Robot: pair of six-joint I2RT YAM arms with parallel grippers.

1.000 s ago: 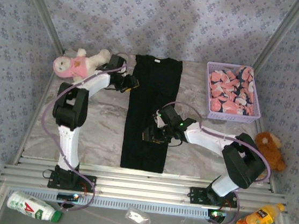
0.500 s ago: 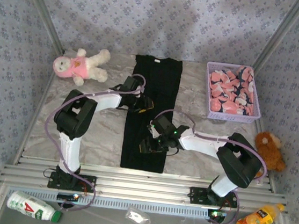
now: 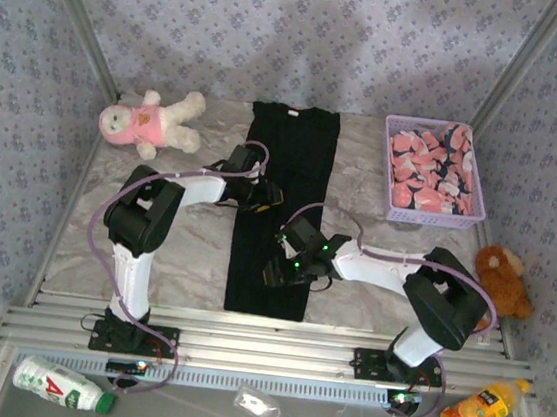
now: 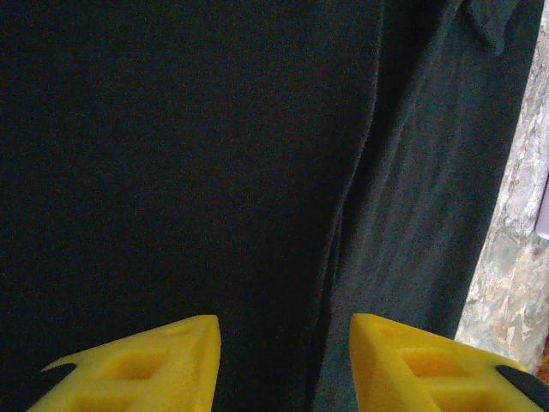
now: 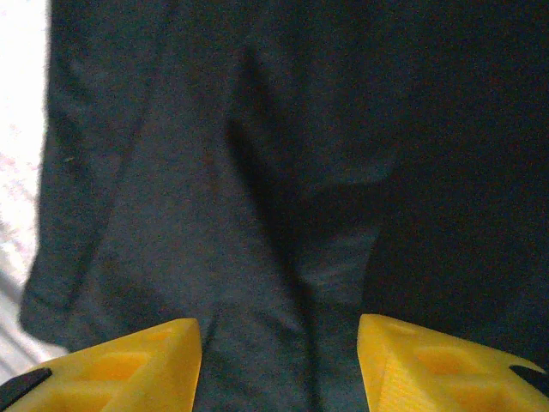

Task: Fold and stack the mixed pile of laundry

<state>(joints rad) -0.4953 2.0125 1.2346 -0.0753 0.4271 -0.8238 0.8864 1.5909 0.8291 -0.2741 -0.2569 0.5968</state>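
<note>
**Black T-shirt (image 3: 290, 160) lying lengthwise under two open claws**

The black T-shirt is lying on the table (image 3: 183, 248) as a narrow strip. Its long axis is running straight from the near edge toward the far wall, with the hem nearest the arm bases and the collar farthest away.

The right gripper (image 3: 284, 268) is hanging over the near half of the strip, close to its middle line. Its yellow fingers (image 5: 129, 360) are standing apart with only dark, gently creased cloth beneath them, so it is gripping nothing.

Farther up, the left gripper (image 3: 265, 200) is hovering over the strip's left side, around mid-length. Its jaws are also gaping, with nothing pinched between them.

The coming move is probably turning on that axis. The shirt is running away from both claws toward the far side, so a crosswise fold is looking likely, and the right arm is sitting nearer the hem.

Beyond, at the far right, the pink garment (image 3: 429, 170) is sitting bunched in the lavender basket (image 3: 428, 218), well apart from either claw.
</note>
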